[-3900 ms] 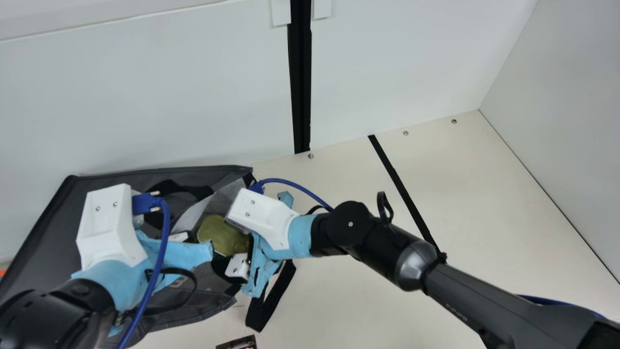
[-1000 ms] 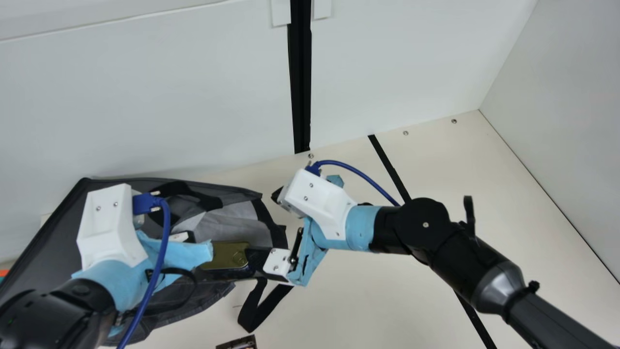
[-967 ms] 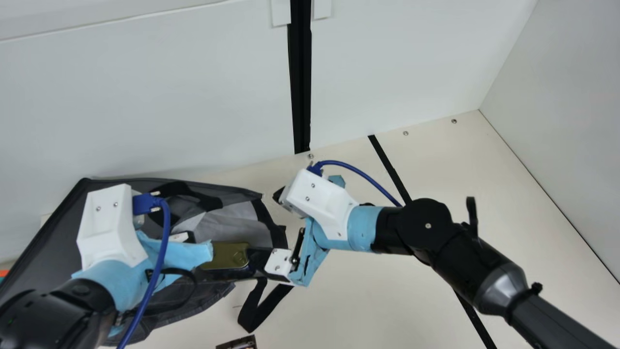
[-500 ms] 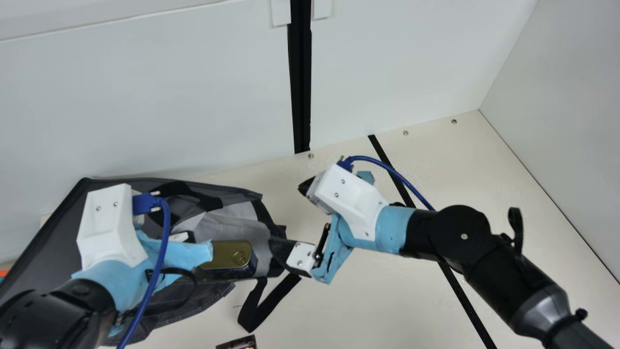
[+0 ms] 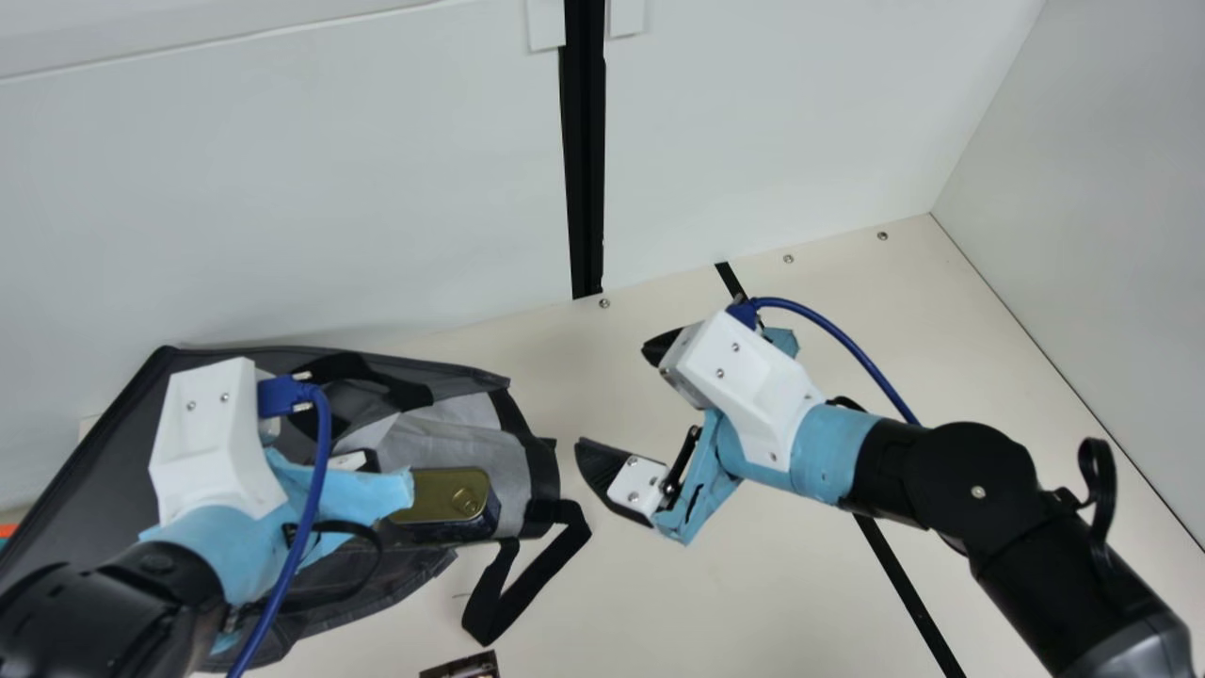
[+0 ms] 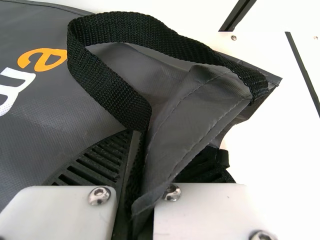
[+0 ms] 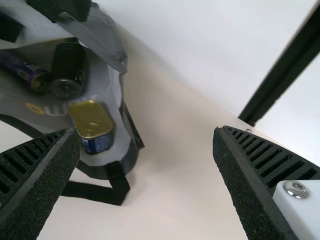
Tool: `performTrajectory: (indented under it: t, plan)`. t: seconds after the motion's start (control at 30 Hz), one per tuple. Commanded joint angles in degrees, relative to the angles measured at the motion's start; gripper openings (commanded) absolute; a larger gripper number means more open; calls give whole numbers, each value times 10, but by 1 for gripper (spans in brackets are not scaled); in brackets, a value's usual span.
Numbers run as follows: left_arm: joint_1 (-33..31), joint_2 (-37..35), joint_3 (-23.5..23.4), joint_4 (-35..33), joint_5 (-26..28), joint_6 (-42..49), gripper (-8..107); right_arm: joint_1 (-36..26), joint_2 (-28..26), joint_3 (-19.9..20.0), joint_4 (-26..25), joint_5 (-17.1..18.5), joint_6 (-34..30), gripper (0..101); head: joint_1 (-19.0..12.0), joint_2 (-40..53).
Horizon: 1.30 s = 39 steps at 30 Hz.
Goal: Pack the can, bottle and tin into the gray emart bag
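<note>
Main view, from the left: the gray bag (image 5: pixel 99 461) lies on the table with its mouth towards the right arm. Over it is the left gripper (image 6: pixel 142 165), clamped shut on a fold (image 6: pixel 195 112) of the bag and the base of a black handle (image 6: pixel 125 30). Deeper in the bag, in the right wrist view, are a purple can (image 7: pixel 24 71) and, beside it, a dark cylinder (image 7: pixel 68 65), probably the bottle. Next comes the tin (image 5: pixel 450 494), inside near the mouth, lid up, partly under the left gripper's blue-taped mount. Its long axis runs roughly left to right, one short end facing out of the mouth. Past it, a second handle (image 5: pixel 541 570) sticks out onto the table. Farthest right is the right gripper (image 5: pixel 616 399), spread wide with nothing in it, apart from the bag.

The packing looks all but done. The tin lies to the right gripper's left, and the left one is nearer but busy with the bag. If the tin needs to go deeper, the right gripper would push leftward along its length; the protruding handle could snag a finger. Otherwise, only letting go of the bag seems left.
</note>
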<state>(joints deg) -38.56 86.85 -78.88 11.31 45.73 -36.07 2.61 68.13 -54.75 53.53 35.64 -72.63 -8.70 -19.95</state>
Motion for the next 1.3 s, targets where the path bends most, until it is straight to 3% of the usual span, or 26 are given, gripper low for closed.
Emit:
performTrajectory:
  t: [0.0, 0.43, 0.8, 1.27]
  plan:
    - [0, 0, 0, 0, 0, 0, 10, -5, -5, 1, -11, -6, 8, 91, -13, 0]
    - [0, 0, 0, 0, 0, 0, 10, -35, -42, 4, -100, -31, 73, 91, -13, 0]
    - [0, 0, 0, 0, 0, 0, 10, -57, -74, 6, -229, -61, 169, 91, -13, 0]
    - [0, 0, 0, 0, 0, 0, 10, -101, -97, -14, -403, -62, 314, 91, -13, 0]
